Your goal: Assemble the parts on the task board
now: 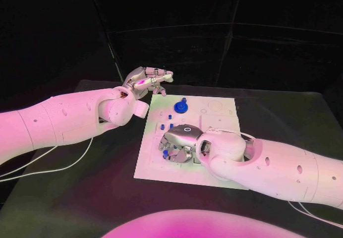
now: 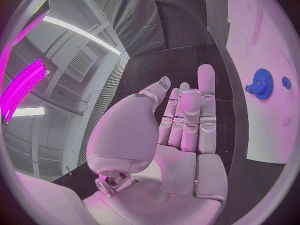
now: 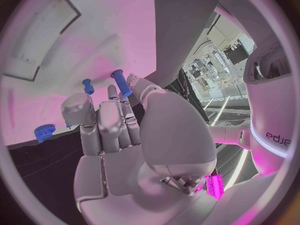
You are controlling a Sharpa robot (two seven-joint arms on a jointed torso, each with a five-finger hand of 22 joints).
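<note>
The white task board (image 1: 214, 130) lies mid-table. A blue gear (image 1: 181, 106) stands on its far part, and small blue pegs (image 1: 171, 118) stand closer in. My right hand (image 1: 182, 144) hovers palm-down over the board's left middle. In the right wrist view, a blue peg (image 3: 122, 83) stands on the board just beyond its thumb tip and fingertips, with another peg (image 3: 88, 86) and a small blue gear (image 3: 42, 131) on the board beyond. My left hand (image 1: 146, 79) hangs raised past the board's far left corner, with straight fingers (image 2: 187, 115) holding nothing. The blue gear (image 2: 262, 83) lies off to its side.
Round and rectangular recesses mark the board's far right (image 1: 214, 106). Black cloth covers the table (image 1: 85, 188) around the board. White cables (image 1: 43, 168) trail across the cloth at the left, under my left arm.
</note>
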